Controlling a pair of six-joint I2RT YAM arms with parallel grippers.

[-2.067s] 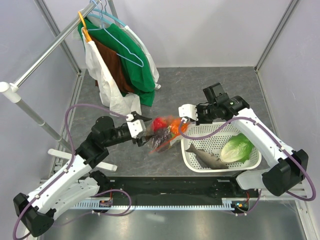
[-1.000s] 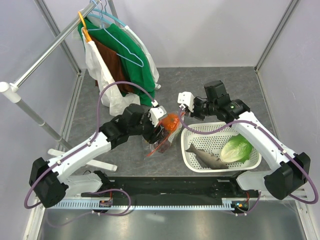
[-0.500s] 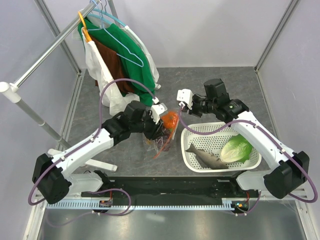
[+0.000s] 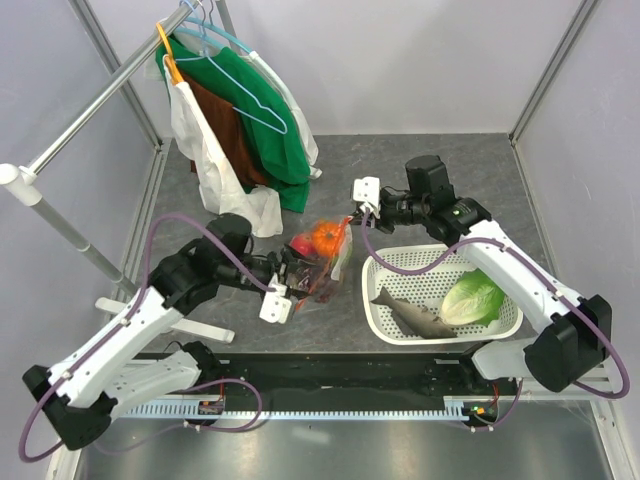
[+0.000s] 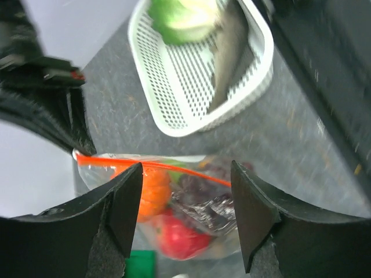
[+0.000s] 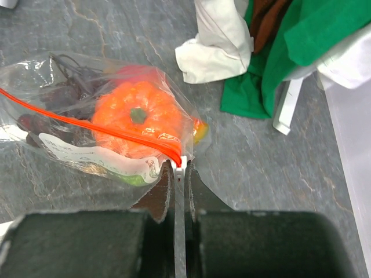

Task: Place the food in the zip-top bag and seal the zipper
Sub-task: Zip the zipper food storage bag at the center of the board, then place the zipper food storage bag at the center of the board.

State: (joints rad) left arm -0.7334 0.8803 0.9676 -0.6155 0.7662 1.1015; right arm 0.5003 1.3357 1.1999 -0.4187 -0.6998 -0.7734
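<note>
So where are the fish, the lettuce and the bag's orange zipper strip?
fish (image 4: 412, 315): top view, middle of its grey body.
lettuce (image 4: 472, 297): top view, centre of its green leaves.
zipper (image 6: 69, 116): right wrist view, partway along the orange-red strip.

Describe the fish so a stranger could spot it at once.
Seen from above, a white lattice plastic basket sits at the right of the grey table. In its left half lies the grey toy fish, beside a green lettuce head. It alone is long, slim and grey.
</note>
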